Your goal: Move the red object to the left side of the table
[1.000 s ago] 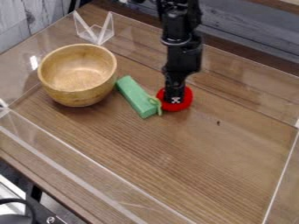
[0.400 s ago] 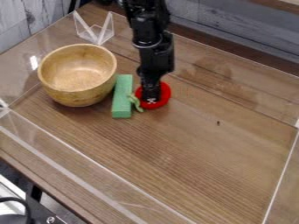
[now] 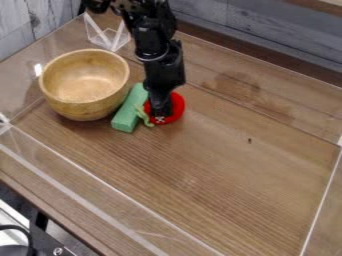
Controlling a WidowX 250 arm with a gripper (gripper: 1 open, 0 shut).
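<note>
Soft, even light is falling across the wood-grain surface, leaving it moderately bright with no harsh hotspots, while pale glare is streaking along the clear acrylic walls at the near and left edges. Only faint, diffuse shadows are lying beneath the wooden bowl and around the dark arm, which is reading nearly black with little detail. The whole picture is looking coarse and slightly soft from its low resolution, and small details at the corners are smearing into blur.
</note>
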